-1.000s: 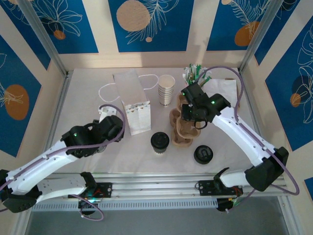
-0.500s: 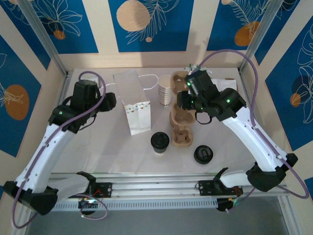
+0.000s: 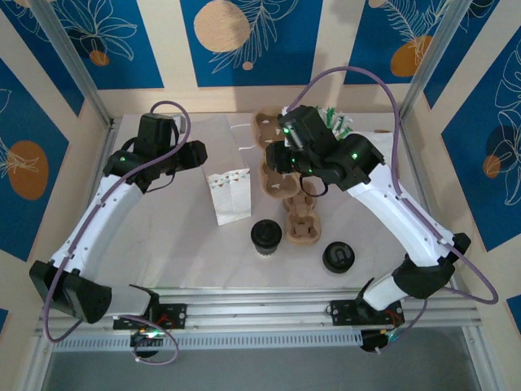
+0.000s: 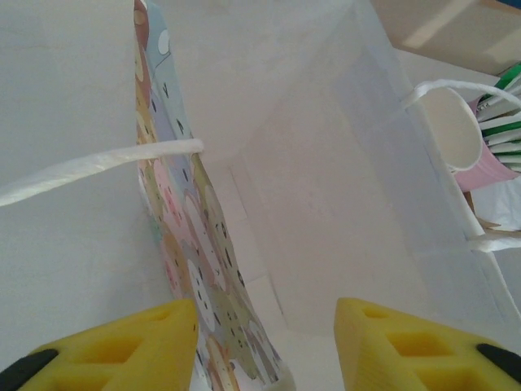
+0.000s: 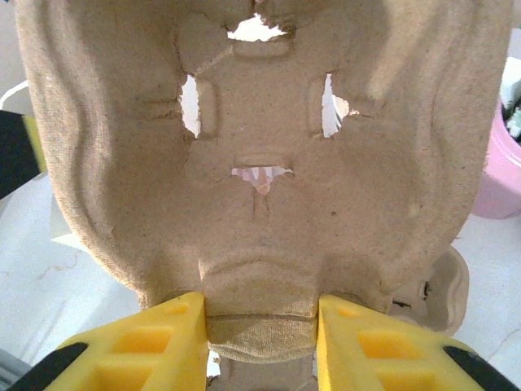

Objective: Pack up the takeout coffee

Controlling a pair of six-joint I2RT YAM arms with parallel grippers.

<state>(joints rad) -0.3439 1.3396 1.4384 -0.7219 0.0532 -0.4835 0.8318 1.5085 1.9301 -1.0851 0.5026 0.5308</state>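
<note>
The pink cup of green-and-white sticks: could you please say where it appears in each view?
Top external: pink cup at back, sticks peeking past the right arm.
Left wrist: cup at right edge, beside the paper bag.
Right wrist: cup at right edge, behind the carrier.
Landmark: the carrier, also in the top view.

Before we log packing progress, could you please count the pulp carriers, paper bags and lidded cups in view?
Pulp carriers: 2 (held carrier in right gripper; table carrier, possibly stacked)
Paper bag: 1
Lidded coffee cup: 1
Total: 4
</note>
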